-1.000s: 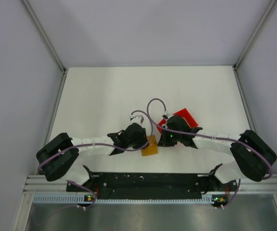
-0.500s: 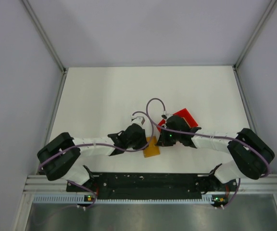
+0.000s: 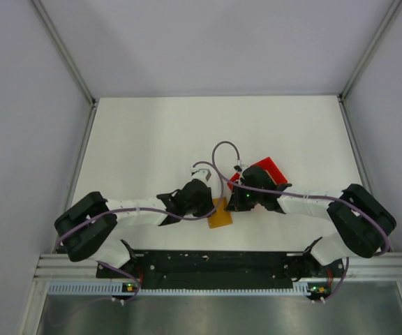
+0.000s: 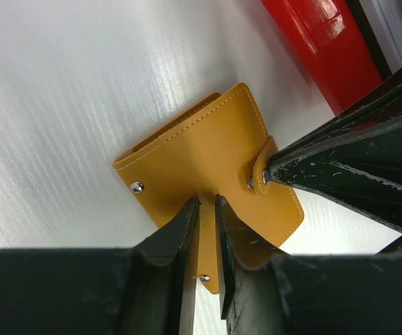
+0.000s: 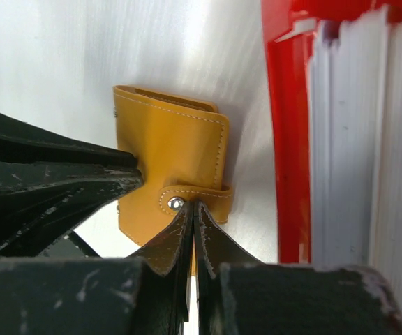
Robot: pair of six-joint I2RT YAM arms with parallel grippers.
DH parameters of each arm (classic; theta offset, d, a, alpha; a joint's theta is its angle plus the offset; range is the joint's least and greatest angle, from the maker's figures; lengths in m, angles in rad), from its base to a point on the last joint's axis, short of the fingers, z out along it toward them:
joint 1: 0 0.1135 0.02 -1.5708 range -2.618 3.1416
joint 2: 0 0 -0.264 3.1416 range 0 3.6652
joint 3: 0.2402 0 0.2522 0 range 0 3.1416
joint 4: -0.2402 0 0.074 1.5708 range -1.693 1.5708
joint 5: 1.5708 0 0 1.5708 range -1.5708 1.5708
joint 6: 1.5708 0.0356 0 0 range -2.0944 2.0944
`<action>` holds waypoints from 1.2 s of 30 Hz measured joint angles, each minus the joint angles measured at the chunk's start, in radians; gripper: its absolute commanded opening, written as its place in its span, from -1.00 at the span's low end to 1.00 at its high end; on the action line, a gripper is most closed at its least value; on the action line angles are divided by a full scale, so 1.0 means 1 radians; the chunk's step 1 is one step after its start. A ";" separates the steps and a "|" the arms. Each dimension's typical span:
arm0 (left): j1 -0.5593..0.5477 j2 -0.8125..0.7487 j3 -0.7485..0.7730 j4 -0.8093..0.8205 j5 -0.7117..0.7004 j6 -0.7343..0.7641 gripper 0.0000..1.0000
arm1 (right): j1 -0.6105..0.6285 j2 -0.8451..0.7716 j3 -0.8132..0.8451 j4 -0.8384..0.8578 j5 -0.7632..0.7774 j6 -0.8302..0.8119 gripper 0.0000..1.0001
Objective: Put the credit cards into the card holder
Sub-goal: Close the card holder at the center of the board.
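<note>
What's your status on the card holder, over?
Left gripper slightly open, tips on card holder face. Right gripper shut, tips at its snap strap. Red tray close beside, not blocking.

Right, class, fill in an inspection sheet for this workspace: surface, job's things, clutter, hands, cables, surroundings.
Surface: white table.
Job's things: orange card holder lies flat, snap tab across one edge; pale stack, probably the credit cards, sits in the tray.
Clutter: red tray beside the holder.
Hands: left hand rests its tips on the face of the holder; right hand shut, tips at the snap tab.
Cables: purple cables loop above both wrists.
Surroundings: grey walls, metal frame.
</note>
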 measured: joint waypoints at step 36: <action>-0.008 0.013 0.015 0.004 -0.004 -0.004 -0.56 | 0.008 0.060 0.116 -0.129 -0.019 -0.108 -0.87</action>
